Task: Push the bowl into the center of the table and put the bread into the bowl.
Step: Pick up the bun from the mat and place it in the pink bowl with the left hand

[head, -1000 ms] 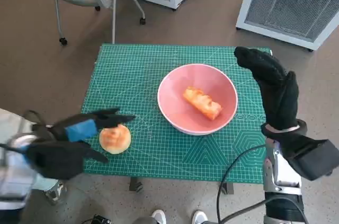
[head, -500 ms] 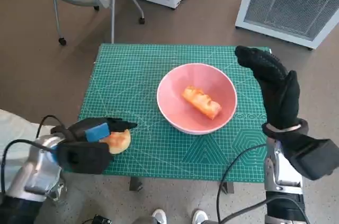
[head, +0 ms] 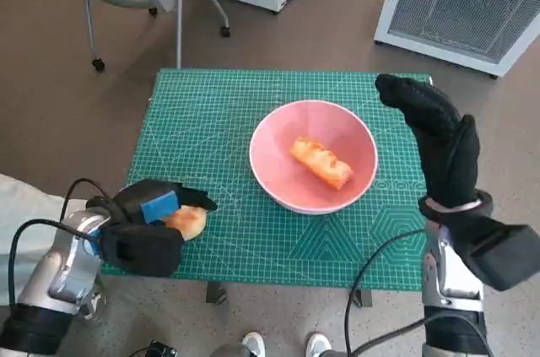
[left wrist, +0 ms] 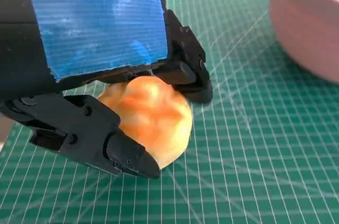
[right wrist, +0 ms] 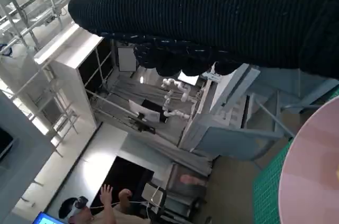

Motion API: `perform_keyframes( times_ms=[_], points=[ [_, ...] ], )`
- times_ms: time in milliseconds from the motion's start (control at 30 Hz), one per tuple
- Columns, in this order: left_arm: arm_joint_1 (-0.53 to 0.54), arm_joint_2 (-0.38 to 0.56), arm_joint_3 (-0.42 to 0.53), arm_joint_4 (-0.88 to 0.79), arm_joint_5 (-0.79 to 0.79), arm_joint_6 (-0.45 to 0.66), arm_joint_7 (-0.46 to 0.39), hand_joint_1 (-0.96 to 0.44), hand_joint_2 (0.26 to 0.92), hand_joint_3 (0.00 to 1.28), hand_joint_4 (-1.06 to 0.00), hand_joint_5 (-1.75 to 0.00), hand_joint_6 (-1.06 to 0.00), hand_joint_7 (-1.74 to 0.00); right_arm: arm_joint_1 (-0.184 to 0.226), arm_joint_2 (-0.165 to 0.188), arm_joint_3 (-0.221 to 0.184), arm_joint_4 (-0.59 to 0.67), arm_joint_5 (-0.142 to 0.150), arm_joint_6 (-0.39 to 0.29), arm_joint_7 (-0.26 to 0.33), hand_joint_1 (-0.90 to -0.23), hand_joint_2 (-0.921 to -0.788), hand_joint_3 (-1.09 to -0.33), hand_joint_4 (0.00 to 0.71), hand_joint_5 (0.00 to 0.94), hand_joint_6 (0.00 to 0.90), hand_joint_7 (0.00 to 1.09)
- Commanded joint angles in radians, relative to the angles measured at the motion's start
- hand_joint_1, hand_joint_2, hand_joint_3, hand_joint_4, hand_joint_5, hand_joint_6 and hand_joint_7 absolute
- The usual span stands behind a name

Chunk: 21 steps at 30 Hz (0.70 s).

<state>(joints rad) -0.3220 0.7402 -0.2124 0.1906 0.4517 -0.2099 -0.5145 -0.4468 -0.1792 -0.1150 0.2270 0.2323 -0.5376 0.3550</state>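
Change: your left hand (head: 150,226) has come lower and closer over the round bread roll (head: 187,220) since a second ago; then the fingers stood spread above it, and half a second ago they were only starting to cover it. The pink bowl (head: 313,156), the long bread piece (head: 321,163) and your right hand (head: 434,139) sit where they did.
Left hand: its black fingers (left wrist: 124,152) close round the roll from two sides, so you are gripping it. In the left wrist view the blue-taped back (left wrist: 95,20) lies right over the roll (left wrist: 153,115). The roll rests on the green cutting mat (head: 219,121), so it is held but not lifted.
Roll: round, pale golden with orange-brown patches and a smooth, slightly glossy crust. It lies under your left palm, at the mat's near edge.
Right hand: raised upright just beside the bowl's right side, fingers straight and together, holding nothing.
Bowl: pink, round and shallow, well apart from your left hand, towards your right hand, roughly mid tabletop (head: 253,266).
Long bread: orange-brown, ridged, lying aslant inside the bowl.
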Motion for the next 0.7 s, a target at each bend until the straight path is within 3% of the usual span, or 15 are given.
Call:
perform_keyframes(
  times_ms=[33, 433, 633, 700],
  points=[
    [-0.034, 0.026, 0.054, -0.015, -0.049, -0.028, -0.005, 0.0, 0.92, 0.13, -0.66, -1.19, -0.52, -1.26, 0.026, -0.007, -0.004, -0.004, 0.0, 0.011, 0.004, -0.606, -0.921, -0.787, 0.24, 0.001, -0.001, 0.55],
    [-0.116, -0.024, 0.175, -0.14, -0.162, -0.022, 0.037, 0.0, 0.921, 0.2, -0.57, -1.29, -0.46, -1.35, 0.017, -0.006, -0.003, 0.007, -0.002, 0.011, 0.003, -0.605, -0.921, -0.787, 0.239, 0.0, -0.001, 0.55],
    [-0.13, -0.041, 0.183, -0.163, -0.172, -0.016, 0.054, 0.0, 0.92, 0.19, -0.58, -1.29, -0.47, -1.32, 0.013, -0.006, -0.003, 0.014, -0.002, 0.01, 0.004, -0.607, -0.921, -0.785, 0.24, 0.001, -0.001, 0.55],
    [-0.195, -0.106, 0.165, -0.202, -0.158, -0.014, 0.106, 0.0, 0.92, 0.17, -0.6, -1.29, -0.49, -1.27, 0.012, -0.004, -0.001, 0.02, 0.0, 0.008, 0.007, -0.604, -0.921, -0.785, 0.24, 0.001, -0.001, 0.55]
  ],
)
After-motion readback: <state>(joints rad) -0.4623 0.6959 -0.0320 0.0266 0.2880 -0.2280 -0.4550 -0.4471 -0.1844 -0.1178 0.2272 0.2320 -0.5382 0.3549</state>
